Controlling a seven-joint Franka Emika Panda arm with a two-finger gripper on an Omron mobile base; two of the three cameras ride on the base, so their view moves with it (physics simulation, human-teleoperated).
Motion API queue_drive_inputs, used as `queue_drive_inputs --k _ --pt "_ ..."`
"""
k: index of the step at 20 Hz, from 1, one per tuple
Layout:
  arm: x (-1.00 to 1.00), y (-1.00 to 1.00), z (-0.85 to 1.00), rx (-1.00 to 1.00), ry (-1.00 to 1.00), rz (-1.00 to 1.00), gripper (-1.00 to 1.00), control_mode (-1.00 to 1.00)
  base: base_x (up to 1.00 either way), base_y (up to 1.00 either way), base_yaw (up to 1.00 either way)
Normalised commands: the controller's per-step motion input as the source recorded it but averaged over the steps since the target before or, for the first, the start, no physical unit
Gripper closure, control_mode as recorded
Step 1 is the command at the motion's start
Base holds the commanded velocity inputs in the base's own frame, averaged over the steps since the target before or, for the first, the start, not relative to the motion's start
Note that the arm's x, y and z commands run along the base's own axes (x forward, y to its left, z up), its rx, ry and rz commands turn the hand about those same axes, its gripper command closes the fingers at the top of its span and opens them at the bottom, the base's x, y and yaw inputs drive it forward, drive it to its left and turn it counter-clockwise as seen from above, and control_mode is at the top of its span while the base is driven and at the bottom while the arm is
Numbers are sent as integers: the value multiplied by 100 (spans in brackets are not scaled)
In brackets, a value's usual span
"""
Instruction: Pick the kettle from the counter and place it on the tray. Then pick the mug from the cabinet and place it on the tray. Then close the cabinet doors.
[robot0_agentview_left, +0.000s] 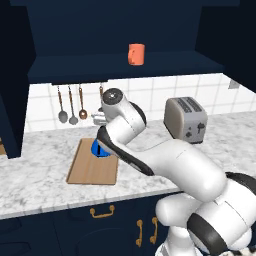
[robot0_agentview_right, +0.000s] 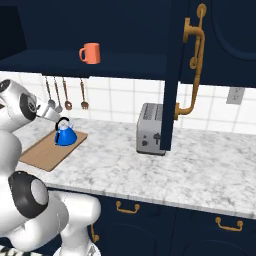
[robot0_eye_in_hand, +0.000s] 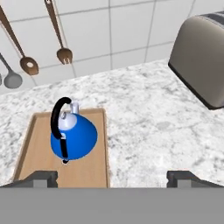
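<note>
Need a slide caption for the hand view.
Open pincer above the glossy blue kettle standing on the light-brown wooden tray, silver toaster at right.

kettle (robot0_eye_in_hand: 73, 136) on tray (robot0_eye_in_hand: 35, 148), toaster (robot0_agentview_right: 150, 129) right, mug (robot0_agentview_right: 90, 53) in cabinet (robot0_agentview_right: 125, 65) above

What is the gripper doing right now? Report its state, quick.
Gripper: open and empty, fingertips spread wide, above the light-brown wooden tray where the glossy blue kettle stands.
</note>
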Motion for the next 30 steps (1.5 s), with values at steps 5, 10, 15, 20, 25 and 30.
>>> queue_drive_inputs --k 5,10,15,20,25,30 --pt "-40 -36 72 -12 0 0 -100 -100 0 0 0" --pt "-24 -32 61 -10 -2 1 -100 -100 0 0 0" --pt "0 -19 71 0 0 0 -100 -100 0 0 0" --pt "14 -15 67 0 -2 0 -100 -100 0 0 0" --pt "24 -6 63 0 -7 0 -100 -100 0 0 0" --pt "50 -5 28 -2 -24 0 -100 -100 0 0 0"
